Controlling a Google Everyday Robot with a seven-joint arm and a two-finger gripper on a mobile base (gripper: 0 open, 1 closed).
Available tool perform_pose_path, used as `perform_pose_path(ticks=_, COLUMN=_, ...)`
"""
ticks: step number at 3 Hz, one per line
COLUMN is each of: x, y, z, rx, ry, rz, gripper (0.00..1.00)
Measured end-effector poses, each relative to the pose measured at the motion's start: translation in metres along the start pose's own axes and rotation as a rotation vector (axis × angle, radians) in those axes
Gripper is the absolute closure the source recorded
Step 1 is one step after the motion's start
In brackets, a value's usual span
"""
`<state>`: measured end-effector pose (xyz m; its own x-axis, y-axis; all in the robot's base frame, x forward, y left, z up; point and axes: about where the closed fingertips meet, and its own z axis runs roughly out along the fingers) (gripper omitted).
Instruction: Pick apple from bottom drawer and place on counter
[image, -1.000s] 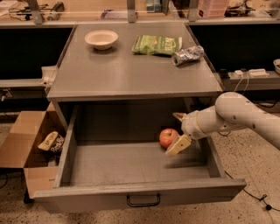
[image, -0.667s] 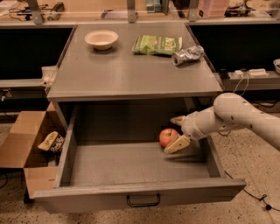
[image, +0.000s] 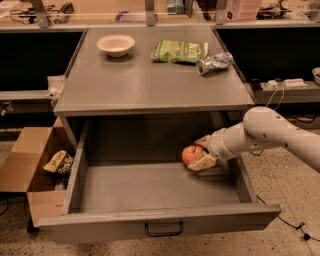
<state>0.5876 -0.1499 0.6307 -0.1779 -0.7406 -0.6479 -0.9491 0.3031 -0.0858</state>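
Apple, red-orange and round, sits in the bottom drawer between the spread fingers of the gripper.

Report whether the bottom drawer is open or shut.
Open: the bottom drawer is pulled out, interior exposed, with the claw inside at the apple.

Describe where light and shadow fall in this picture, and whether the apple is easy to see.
Camera view: the counter is evenly lit; the drawer is shadowed at its back; the apple catches light and shows clearly, the gripper at its right in the picture.
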Motion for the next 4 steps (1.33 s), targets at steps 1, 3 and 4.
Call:
perform_pose_path(ticks=1, x=-0.015, y=0.006, z=-0.023, rx=0.020, ry=-0.048, rz=-0.032, gripper=0.87)
perform_pose_path(ticks=3, x=-0.037, y=0.000, z=-0.112, rx=0.084, ry=-0.172, rz=-0.066, gripper=1.00)
perform_pose_path(ticks=4, x=-0.037, y=-0.001, z=-0.113, rx=0.084, ry=-0.174, rz=-0.066, gripper=1.00)
